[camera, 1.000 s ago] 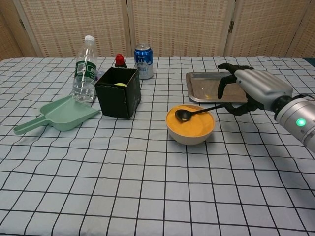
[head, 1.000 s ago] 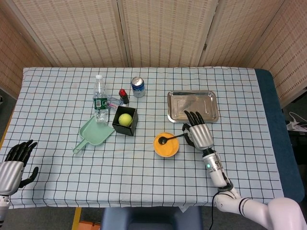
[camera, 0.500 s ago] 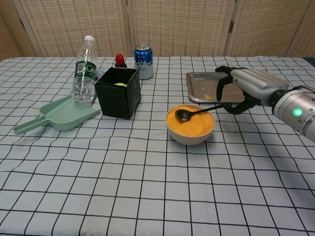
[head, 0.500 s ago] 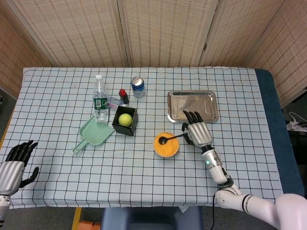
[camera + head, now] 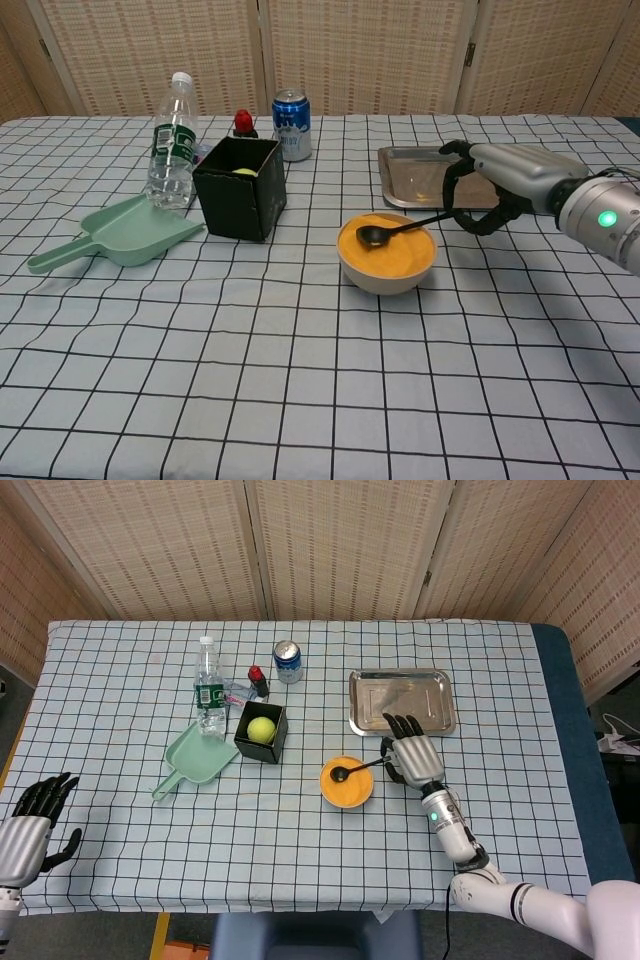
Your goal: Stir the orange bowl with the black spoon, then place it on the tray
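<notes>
Right hand (image 5: 497, 188) at the black spoon (image 5: 400, 228), fingers curled around its handle tip; a firm grip I cannot confirm
Spoon looks light, stiff, slim; best pinched at the handle end just outside the orange bowl (image 5: 386, 258)

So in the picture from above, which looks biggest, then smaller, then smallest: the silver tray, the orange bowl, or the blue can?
1. Silver tray, clearly the largest.
2. Orange bowl, about half the tray's width.
3. Blue can, smallest, though seen mostly from its top, so its height barely shows.

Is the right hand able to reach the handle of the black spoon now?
Probably yes. The right hand is right at the black spoon handle's end, fingers curled near it, and nothing stands between them.
</notes>
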Tool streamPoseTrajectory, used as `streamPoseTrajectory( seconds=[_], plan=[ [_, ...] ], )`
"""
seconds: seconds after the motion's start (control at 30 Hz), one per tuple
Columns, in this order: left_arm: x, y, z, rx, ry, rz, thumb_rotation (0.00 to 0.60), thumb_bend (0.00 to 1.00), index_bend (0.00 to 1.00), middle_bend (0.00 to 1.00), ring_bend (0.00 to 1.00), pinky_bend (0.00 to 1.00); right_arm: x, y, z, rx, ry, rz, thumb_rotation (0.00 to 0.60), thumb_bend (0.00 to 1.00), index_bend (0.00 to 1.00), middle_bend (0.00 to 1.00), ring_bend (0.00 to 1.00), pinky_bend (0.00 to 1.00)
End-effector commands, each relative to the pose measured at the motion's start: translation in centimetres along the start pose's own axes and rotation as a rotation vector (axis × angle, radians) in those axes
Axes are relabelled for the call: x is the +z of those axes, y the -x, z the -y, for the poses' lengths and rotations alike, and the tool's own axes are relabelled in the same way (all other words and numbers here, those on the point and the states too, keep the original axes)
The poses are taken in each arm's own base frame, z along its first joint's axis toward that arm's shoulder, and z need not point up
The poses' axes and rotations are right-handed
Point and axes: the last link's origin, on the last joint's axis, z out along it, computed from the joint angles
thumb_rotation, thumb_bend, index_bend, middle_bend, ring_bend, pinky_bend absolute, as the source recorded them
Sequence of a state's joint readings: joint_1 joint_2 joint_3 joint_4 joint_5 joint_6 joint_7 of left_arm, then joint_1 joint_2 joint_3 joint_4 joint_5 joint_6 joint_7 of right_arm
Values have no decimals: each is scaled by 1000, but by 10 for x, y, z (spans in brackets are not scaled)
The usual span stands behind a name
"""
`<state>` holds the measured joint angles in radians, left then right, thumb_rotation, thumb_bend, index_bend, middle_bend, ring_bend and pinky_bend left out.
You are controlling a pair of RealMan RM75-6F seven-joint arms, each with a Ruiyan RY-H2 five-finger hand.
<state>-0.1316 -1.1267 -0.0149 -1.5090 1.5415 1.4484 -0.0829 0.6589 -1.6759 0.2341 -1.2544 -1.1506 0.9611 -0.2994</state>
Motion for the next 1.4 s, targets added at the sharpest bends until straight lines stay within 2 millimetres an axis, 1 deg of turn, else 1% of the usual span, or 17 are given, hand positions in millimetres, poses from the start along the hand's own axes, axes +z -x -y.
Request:
streamPoseTrajectory(
  seconds=[0.03, 0.77, 1.17, 1.27, 1.4],
  plan=[
    [0, 0, 0, 1, 0, 0, 600, 447, 0, 0, 0, 78, 0, 0, 0, 1, 1, 2, 600, 363, 495, 0, 0, 0],
    [0, 0, 0, -1, 1, 1, 600, 447, 0, 0, 0, 78, 0, 3, 3, 6, -6, -1, 600, 363, 535, 0, 0, 0],
    [0, 0, 1, 0, 1, 2, 600, 447, 0, 0, 0, 78, -1, 3, 3, 0, -7, -7, 600, 364, 608, 0, 0, 0],
    [0, 0, 1, 0, 0, 0, 600, 447, 0, 0, 0, 78, -1, 4, 2, -3, -6, -7, 600, 403, 635, 2, 0, 0],
    [0, 0, 1, -2, 2, 0, 600, 447, 0, 0, 0, 79, -2, 1, 4, 11, -19, -25, 600, 533, 693, 26, 0, 0]
  ],
)
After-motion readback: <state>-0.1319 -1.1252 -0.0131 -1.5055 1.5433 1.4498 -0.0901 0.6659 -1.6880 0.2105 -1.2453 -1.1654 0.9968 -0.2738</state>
